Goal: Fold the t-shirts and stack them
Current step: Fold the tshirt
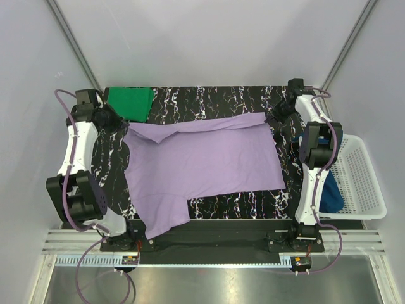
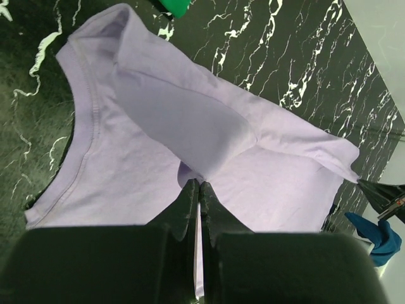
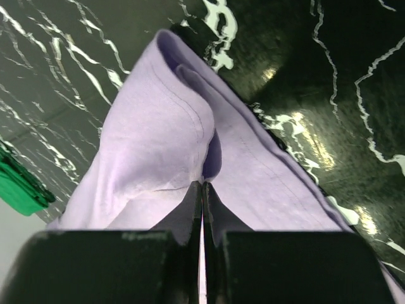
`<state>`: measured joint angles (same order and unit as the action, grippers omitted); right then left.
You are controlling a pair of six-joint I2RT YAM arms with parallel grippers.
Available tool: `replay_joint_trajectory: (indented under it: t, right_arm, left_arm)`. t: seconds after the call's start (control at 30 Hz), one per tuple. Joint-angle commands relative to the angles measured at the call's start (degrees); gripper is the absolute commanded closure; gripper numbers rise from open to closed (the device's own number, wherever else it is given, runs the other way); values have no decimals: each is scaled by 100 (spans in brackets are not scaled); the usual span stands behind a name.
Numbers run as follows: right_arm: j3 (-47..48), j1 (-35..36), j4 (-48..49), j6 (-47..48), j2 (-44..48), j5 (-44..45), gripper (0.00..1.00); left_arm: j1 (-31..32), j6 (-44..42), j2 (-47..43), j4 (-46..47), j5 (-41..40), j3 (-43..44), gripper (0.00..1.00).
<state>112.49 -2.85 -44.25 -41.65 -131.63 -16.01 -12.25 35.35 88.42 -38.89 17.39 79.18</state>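
Observation:
The lavender t-shirt (image 1: 202, 164) lies spread over the black marbled table, one sleeve hanging off the near edge. My left gripper (image 1: 121, 125) is shut on the shirt's far left edge, pinching a raised fold (image 2: 190, 126). My right gripper (image 1: 273, 116) is shut on the far right corner, cloth bunched at the tips (image 3: 190, 133). The green t-shirt (image 1: 130, 101) lies folded at the far left corner. The dark blue t-shirt (image 1: 329, 193) sits in the white basket, partly hidden by my right arm.
The white mesh basket (image 1: 361, 177) stands off the table's right side. The marbled table top (image 1: 209, 98) shows at the back and along the near edge. Enclosure walls rise at the left, right and back.

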Motion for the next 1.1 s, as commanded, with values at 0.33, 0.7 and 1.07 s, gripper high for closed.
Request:
replay_joint_trajectory:
  t: [0.33, 0.7, 1.07]
  right_arm:
    - [-25, -84, -435, 385, 402, 362, 100]
    - [-367, -93, -611, 552, 595, 406, 100]
    - [-622, -93, -655, 579, 586, 546, 100]
  left_arm:
    - [-137, -46, -668, -136, -429, -491, 100]
    - [-199, -55, -818, -365, -746, -412, 100]
    - [-190, -72, -853, -356, -745, -587, 100]
